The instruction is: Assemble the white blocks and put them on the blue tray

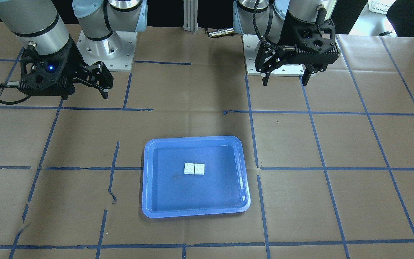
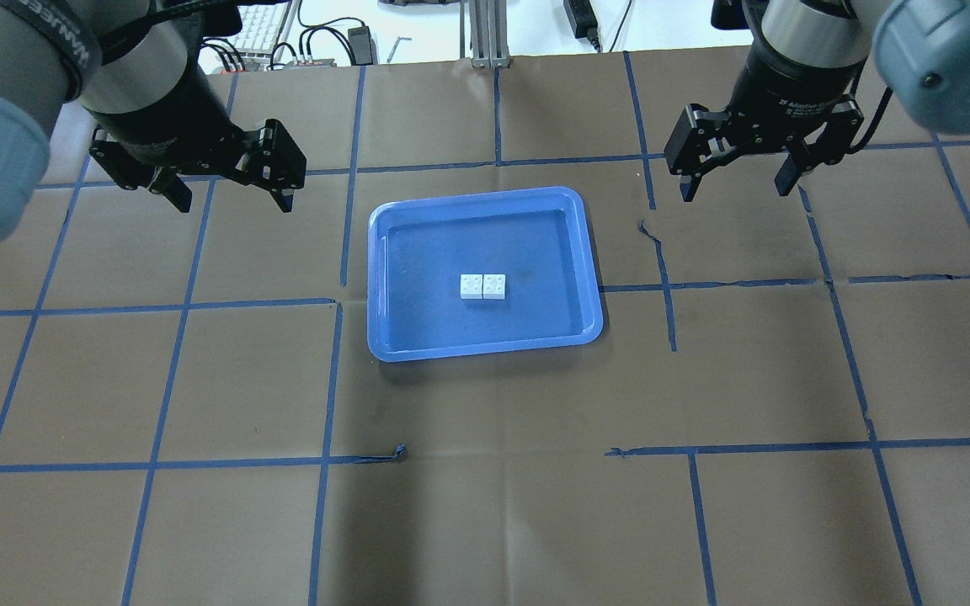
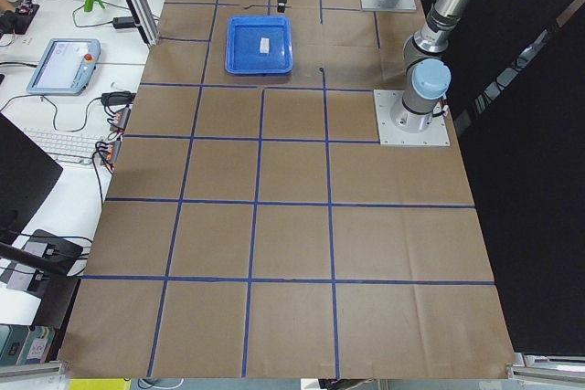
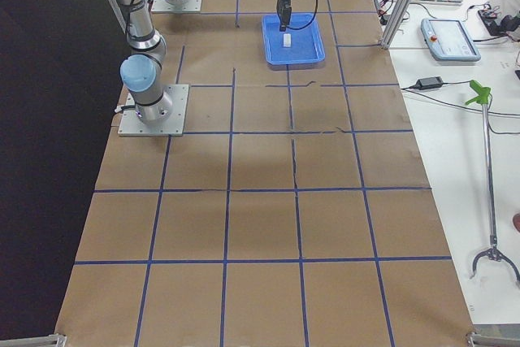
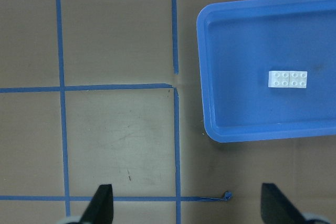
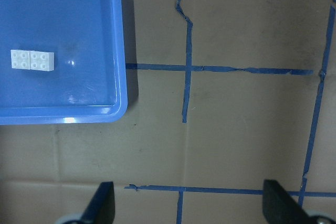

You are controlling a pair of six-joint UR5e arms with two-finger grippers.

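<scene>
2 white blocks point(image 2: 483, 286) (touching) in blue tray point(image 2: 485, 347); left fingers point(image 2: 281, 172) and right fingers point(image 2: 686, 172) spread, empty.

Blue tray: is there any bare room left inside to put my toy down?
The white blocks sit side by side mid-tray. The blue tray floor is bare all around them, out to every rim. The left hand and right hand hang open off to either side of it, crowding nothing.
</scene>
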